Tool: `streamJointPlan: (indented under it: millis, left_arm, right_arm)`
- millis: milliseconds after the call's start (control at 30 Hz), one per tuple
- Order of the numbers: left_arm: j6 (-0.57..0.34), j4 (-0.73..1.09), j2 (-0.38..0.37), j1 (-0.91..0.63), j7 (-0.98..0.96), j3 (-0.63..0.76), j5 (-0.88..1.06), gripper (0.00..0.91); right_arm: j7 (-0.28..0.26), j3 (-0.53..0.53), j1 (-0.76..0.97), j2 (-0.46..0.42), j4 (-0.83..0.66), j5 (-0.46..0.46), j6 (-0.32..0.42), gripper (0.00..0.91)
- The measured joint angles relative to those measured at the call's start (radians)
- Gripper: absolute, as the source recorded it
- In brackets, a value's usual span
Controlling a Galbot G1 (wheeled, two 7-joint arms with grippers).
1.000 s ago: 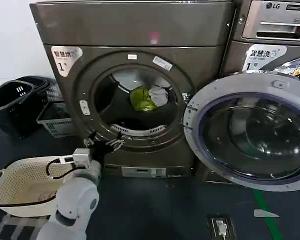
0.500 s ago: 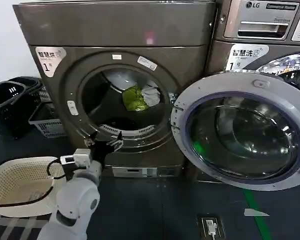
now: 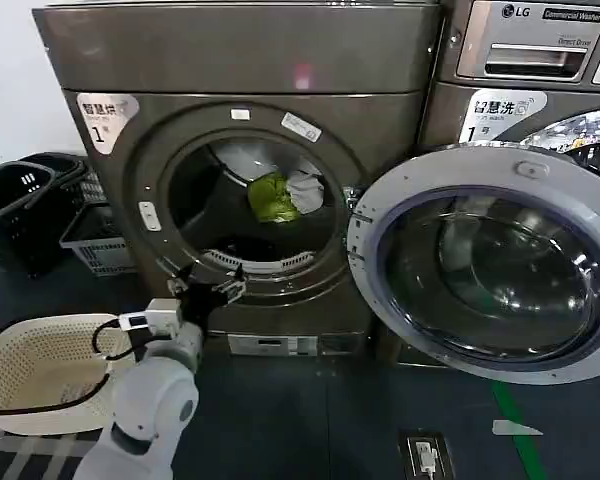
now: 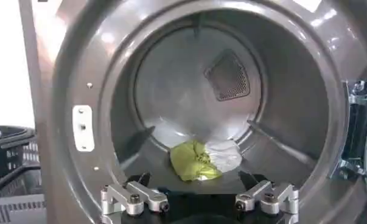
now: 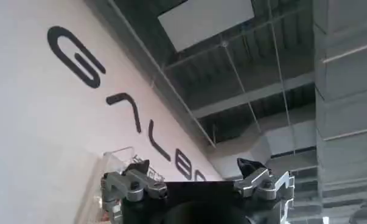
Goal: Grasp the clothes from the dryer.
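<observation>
The small soft bundle of yellow-green and white-grey clothes lies deep in the bronze-grey metal dryer; light, limp, best pinched mid-bundle; left gripper, jaws released, waits at the rim; right gripper parked, jaws released.

Head view down at the dryer front, left wrist close into its drum, right wrist toward ceiling.

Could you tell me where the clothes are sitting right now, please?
In the head view the clothes lie inside the dryer drum, toward the back, behind the round opening; the open left tool is at the opening's lower rim.
</observation>
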Motion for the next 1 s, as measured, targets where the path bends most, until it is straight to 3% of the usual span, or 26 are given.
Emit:
streamJointPlan:
  millis: [1000]
  left_arm:
    - [0.004, 0.016, -0.006, -0.02, 0.002, 0.012, 0.0, 0.907]
  right_arm:
    - [-0.016, 0.001, 0.0, 0.001, 0.004, 0.001, 0.006, 0.907]
